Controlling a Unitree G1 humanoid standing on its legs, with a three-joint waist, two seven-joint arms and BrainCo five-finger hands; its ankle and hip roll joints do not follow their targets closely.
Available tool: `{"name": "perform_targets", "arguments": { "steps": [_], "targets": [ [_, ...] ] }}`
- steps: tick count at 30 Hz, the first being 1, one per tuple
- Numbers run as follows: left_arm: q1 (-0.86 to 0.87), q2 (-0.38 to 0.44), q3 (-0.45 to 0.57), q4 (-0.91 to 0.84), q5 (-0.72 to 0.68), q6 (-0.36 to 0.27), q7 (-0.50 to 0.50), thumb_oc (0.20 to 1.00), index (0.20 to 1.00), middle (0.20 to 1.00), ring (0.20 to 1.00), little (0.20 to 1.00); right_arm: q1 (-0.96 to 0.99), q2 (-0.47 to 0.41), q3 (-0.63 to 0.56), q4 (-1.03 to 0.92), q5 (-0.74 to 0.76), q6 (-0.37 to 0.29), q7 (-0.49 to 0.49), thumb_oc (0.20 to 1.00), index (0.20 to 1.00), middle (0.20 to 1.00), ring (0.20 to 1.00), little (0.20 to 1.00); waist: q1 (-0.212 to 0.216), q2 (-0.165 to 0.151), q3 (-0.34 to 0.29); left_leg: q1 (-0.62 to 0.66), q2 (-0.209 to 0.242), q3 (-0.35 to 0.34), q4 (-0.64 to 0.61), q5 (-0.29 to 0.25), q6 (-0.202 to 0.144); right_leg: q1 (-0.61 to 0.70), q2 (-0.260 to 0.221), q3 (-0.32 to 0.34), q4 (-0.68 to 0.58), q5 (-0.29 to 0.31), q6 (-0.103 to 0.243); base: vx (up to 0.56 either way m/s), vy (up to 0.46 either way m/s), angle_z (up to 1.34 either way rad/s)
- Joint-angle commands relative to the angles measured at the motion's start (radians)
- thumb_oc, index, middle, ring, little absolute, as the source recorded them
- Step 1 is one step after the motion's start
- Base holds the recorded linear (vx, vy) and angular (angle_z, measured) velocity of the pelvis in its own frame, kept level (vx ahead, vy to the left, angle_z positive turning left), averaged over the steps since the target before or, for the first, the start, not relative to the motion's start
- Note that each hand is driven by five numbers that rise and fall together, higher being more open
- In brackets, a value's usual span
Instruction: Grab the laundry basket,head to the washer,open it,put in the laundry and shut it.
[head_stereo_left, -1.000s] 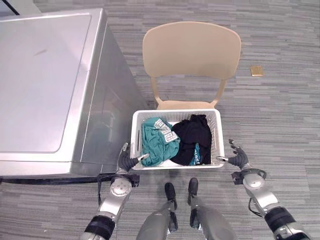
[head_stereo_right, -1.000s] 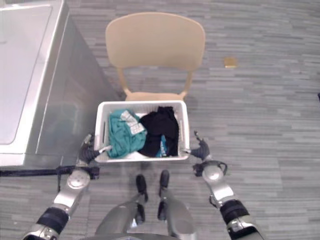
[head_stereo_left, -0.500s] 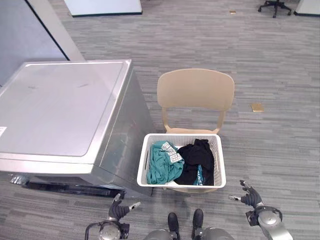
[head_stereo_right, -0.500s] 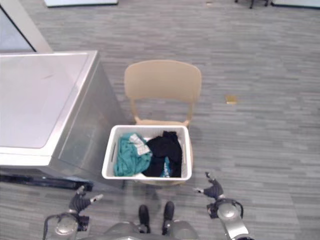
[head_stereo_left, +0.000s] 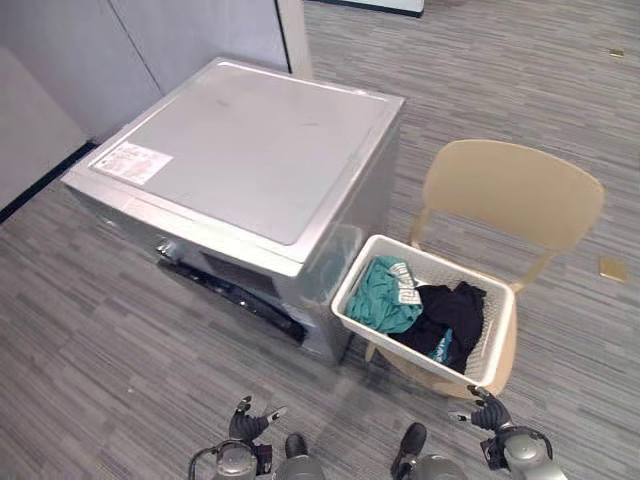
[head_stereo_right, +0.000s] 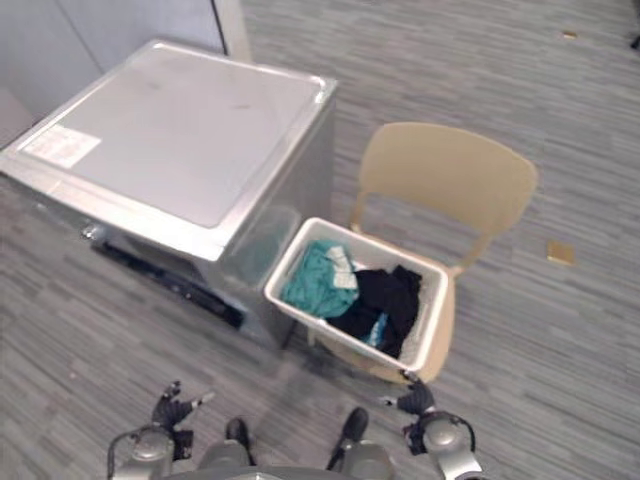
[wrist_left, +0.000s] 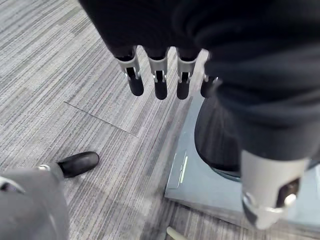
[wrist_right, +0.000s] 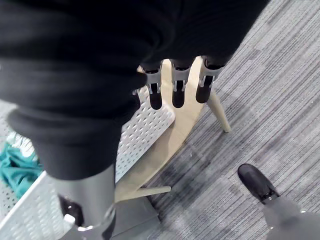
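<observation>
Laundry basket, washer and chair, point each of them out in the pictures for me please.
laundry basket (head_stereo_left: 352, 316), left eye view, on its white near-left rim.
washer (head_stereo_left: 255, 150), left eye view, on its flat silver top.
chair (head_stereo_left: 515, 195), left eye view, on its tan backrest.

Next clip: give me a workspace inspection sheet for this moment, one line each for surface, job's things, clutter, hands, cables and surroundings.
Surface: grey striped carpet floor; no table.
Job's things: white laundry basket sits on the seat of a tan chair, holding teal clothing and black clothing. Silver washer stands beside it, top lid closed.
Clutter: small tan square object on the floor past the chair.
Hands: left hand and right hand both low, fingers straight, holding nothing, apart from the basket.
Cables: nothing seen.
Surroundings: grey wall panels behind the washer.
</observation>
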Motion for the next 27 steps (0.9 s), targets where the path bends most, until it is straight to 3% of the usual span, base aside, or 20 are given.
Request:
{"name": "perform_targets", "arguments": {
  "steps": [1, 3, 4, 6, 7, 8, 9, 12, 13, 14, 21, 27],
  "targets": [
    [0.014, 0.068, 0.001, -0.030, -0.019, -0.021, 0.012, 1.000, 1.000, 1.000, 1.000, 1.000, -0.045, 0.042, 0.016, -0.027, 0.026, -0.033, 0.000, 1.000, 1.000, 1.000, 1.000, 1.000, 0.031, -0.023, -0.031, 0.009, -0.037, -0.080, -0.012, -0.010, -0.014, -0.001, -0.084, 0.121, 0.008, -0.113, 0.118, 0.01, 0.285, 0.59],
    [0.007, 0.079, 0.000, -0.030, -0.012, -0.021, 0.014, 1.000, 1.000, 1.000, 1.000, 1.000, -0.059, 0.052, 0.026, -0.029, 0.012, -0.029, 0.000, 1.000, 1.000, 1.000, 1.000, 1.000, 0.038, -0.035, -0.025, -0.006, -0.069, -0.097, -0.002, -0.028, 0.002, -0.020, -0.119, 0.130, 0.043, -0.101, 0.128, -0.01, 0.343, 0.46],
    [0.007, 0.102, 0.006, -0.031, 0.002, -0.019, 0.013, 1.000, 1.000, 1.000, 1.000, 1.000, -0.060, 0.073, 0.024, -0.049, 0.036, -0.026, 0.003, 1.000, 1.000, 1.000, 1.000, 1.000, 0.046, -0.047, -0.009, -0.001, -0.114, -0.106, -0.013, -0.054, 0.031, -0.050, -0.158, 0.161, 0.106, -0.095, 0.139, -0.02, 0.401, 0.47],
    [-0.003, 0.120, 0.001, -0.029, 0.013, -0.019, 0.016, 1.000, 1.000, 1.000, 1.000, 1.000, -0.064, 0.093, 0.027, -0.063, 0.072, -0.029, 0.008, 1.000, 1.000, 1.000, 1.000, 1.000, 0.040, -0.046, 0.011, 0.000, -0.139, -0.125, -0.009, -0.064, 0.050, -0.089, -0.154, 0.234, 0.164, -0.097, 0.134, -0.03, 0.304, 0.22],
    [-0.007, 0.127, -0.001, -0.032, 0.011, -0.023, 0.020, 1.000, 1.000, 1.000, 1.000, 1.000, -0.069, 0.101, 0.034, -0.070, 0.086, -0.037, 0.009, 1.000, 1.000, 1.000, 1.000, 1.000, 0.039, -0.045, 0.017, -0.003, -0.149, -0.136, -0.009, -0.066, 0.059, -0.110, -0.126, 0.294, 0.195, -0.119, 0.128, -0.02, 0.148, 0.19],
    [-0.007, 0.127, -0.001, -0.032, 0.011, -0.023, 0.020, 1.000, 1.000, 1.000, 1.000, 1.000, -0.069, 0.101, 0.034, -0.070, 0.086, -0.037, 0.009, 1.000, 1.000, 1.000, 1.000, 1.000, 0.039, -0.045, 0.017, -0.003, -0.149, -0.136, -0.009, -0.066, 0.059, -0.110, -0.126, 0.294, 0.195, -0.119, 0.128, -0.03, 0.197, 0.54],
    [-0.003, 0.131, -0.009, -0.052, 0.006, -0.027, 0.022, 1.000, 1.000, 1.000, 1.000, 1.000, -0.067, 0.104, 0.051, -0.091, 0.098, -0.040, 0.010, 1.000, 1.000, 1.000, 1.000, 1.000, 0.033, -0.042, 0.017, -0.005, -0.173, -0.162, -0.024, -0.048, 0.080, -0.136, -0.038, 0.388, 0.220, -0.156, 0.107, -0.01, 0.155, 0.48],
    [-0.011, 0.127, -0.029, -0.051, 0.005, -0.030, 0.021, 1.000, 1.000, 1.000, 1.000, 1.000, -0.081, 0.105, 0.078, -0.108, 0.109, -0.050, 0.003, 1.000, 1.000, 1.000, 1.000, 1.000, 0.034, -0.043, 0.015, 0.003, -0.207, -0.213, -0.031, -0.046, 0.091, -0.105, 0.045, 0.432, 0.172, -0.200, 0.076, 0.01, 0.086, 0.54],
    [-0.015, 0.125, -0.031, -0.055, 0.006, -0.032, 0.021, 1.000, 1.000, 1.000, 1.000, 1.000, -0.089, 0.104, 0.083, -0.117, 0.111, -0.050, 0.002, 1.000, 1.000, 1.000, 1.000, 1.000, 0.035, -0.047, 0.015, -0.005, -0.217, -0.234, -0.019, -0.046, 0.091, -0.091, 0.049, 0.449, 0.150, -0.197, 0.081, 0.00, -0.025, 0.96],
    [-0.022, 0.122, -0.036, -0.053, 0.006, -0.029, 0.024, 1.000, 1.000, 1.000, 1.000, 1.000, -0.103, 0.099, 0.099, -0.148, 0.113, -0.051, 0.010, 1.000, 1.000, 1.000, 1.000, 1.000, 0.036, -0.049, 0.010, -0.014, -0.233, -0.271, -0.010, -0.046, 0.095, -0.085, 0.080, 0.508, 0.139, -0.196, 0.075, -0.01, -0.035, 1.05],
    [0.050, 0.102, -0.031, -0.039, 0.000, -0.021, 0.005, 1.000, 1.000, 1.000, 1.000, 1.000, -0.155, 0.126, 0.143, -0.158, 0.147, -0.046, 0.007, 1.000, 1.000, 1.000, 1.000, 1.000, 0.090, -0.036, -0.050, 0.028, -0.247, -0.320, -0.056, -0.027, 0.089, 0.016, 0.071, 0.432, 0.048, -0.182, 0.078, 0.09, -0.023, 0.55],
    [0.065, 0.105, -0.028, -0.046, -0.004, -0.023, 0.013, 1.000, 1.000, 1.000, 1.000, 1.000, -0.201, 0.115, 0.115, -0.181, 0.130, -0.062, -0.055, 1.000, 1.000, 1.000, 1.000, 1.000, 0.119, -0.032, -0.044, 0.019, -0.250, -0.359, -0.072, -0.011, 0.084, 0.027, 0.067, 0.392, 0.014, -0.175, 0.080, 0.00, 0.002, 0.21]
  ]
}}
